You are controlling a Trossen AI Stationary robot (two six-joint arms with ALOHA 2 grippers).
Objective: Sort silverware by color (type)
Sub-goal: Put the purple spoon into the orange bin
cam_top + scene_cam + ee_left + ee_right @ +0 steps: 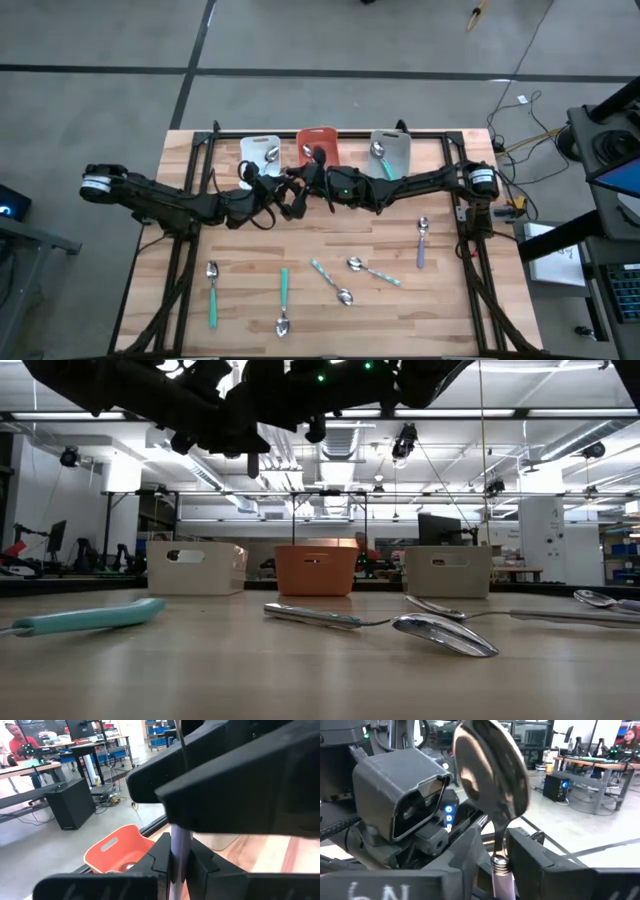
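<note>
Right wrist view gives you the best look at the spoon with the shiny metal bowl and slim lavender handle [492, 785]. It stands roughly upright in the air, bowl uppermost, with its long axis running down between both sets of fingers. The right gripper [495, 855] flanks the neck just under the bowl. You cannot tell whether those fingers press on it or only bracket it.

Lower on the same handle, the left gripper [179, 860] is clamped tight on the lavender shaft. Both arms are equally near, because they meet at the one spoon.

From above, the meeting point sits over the table just in front of the orange rectangular bin [317, 129]. There the dark arms cover the spoon entirely. You would judge this a hand-over, with its direction unclear. The handle's lower end is cut off in both wrist views.
</note>
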